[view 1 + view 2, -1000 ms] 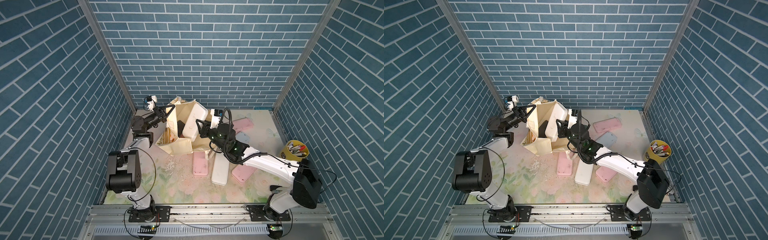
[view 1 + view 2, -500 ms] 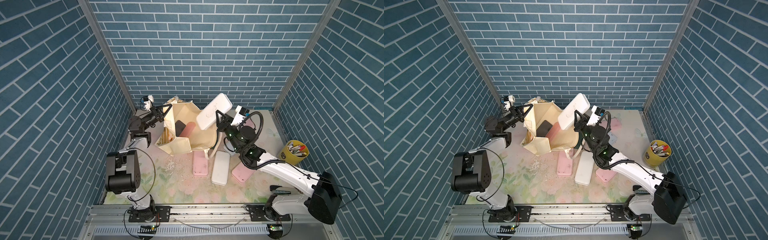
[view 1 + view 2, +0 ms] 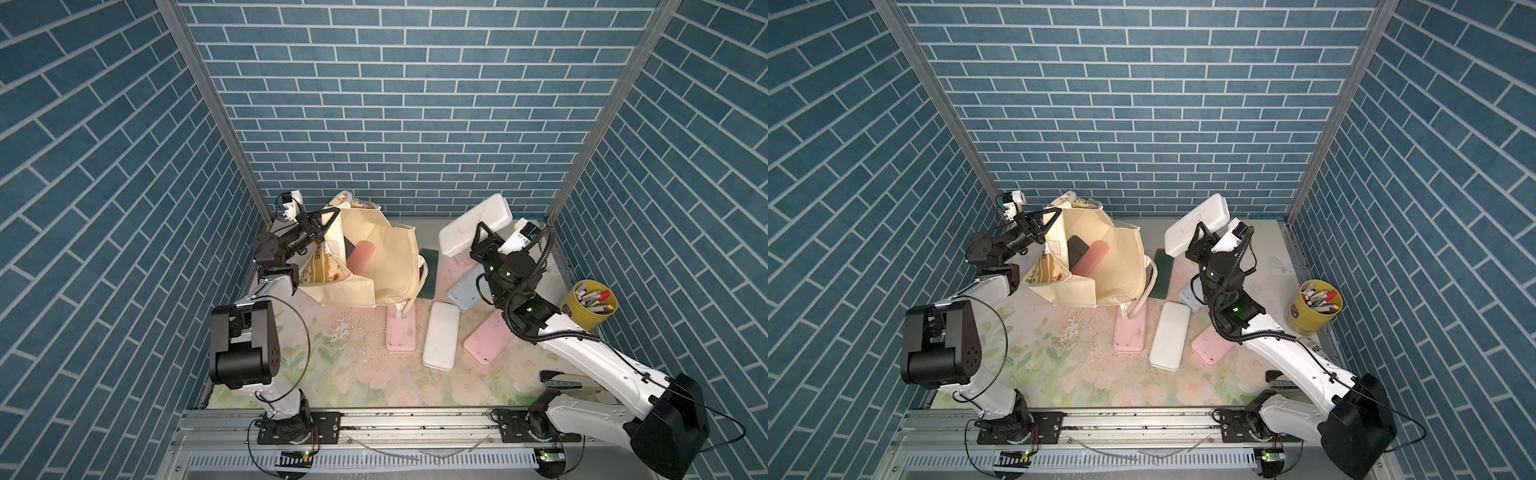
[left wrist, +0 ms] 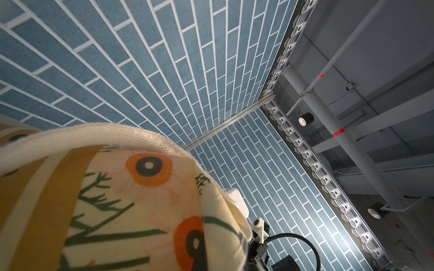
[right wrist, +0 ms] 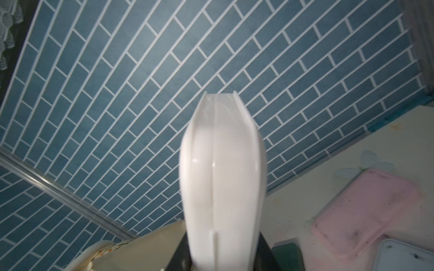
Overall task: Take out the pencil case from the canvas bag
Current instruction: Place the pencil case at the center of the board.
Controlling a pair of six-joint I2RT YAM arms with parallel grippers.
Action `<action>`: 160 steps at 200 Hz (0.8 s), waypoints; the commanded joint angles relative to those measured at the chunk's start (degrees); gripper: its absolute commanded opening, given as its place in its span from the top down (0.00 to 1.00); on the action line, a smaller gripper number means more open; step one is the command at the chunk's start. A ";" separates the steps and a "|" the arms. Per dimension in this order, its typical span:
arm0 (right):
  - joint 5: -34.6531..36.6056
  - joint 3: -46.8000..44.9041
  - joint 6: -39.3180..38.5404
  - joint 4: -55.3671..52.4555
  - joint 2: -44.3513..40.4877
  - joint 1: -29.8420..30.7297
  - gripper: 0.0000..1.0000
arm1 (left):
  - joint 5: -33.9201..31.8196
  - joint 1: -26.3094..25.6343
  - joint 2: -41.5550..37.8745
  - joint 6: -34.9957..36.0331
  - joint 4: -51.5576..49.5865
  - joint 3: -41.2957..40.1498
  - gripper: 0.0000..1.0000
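The right hand [image 3: 482, 236] pinches a white case [image 3: 473, 224] and holds it tilted in the air. The case is clear of the bag [image 3: 390, 266] and above the far right of the tabletop [image 3: 357, 374]. The left hand [image 3: 320, 222] is pressed together on the bag's rim at the far left, and the mouth gapes open. Inside the bag lie a red case [image 3: 360, 257] and a dark case [image 3: 349, 249]. Other cases [image 3: 440, 334] lie flat beside the bag. A yellow cup [image 3: 588, 309] stands at the right edge.
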 commanded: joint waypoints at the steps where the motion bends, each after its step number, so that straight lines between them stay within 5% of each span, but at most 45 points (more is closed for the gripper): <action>1: 1.58 -0.93 3.66 -7.56 -1.28 -2.05 1.00 | -1.35 0.16 -3.08 -0.13 5.96 1.63 0.96; 95: -9.71 2.98 7.55 -21.61 3.96 -9.26 1.00 | -1.34 0.59 -3.91 -0.26 6.05 1.72 0.96; 160: -27.81 6.32 7.03 -8.85 16.45 -10.01 1.00 | -0.99 0.97 -4.72 -0.25 6.05 1.81 0.96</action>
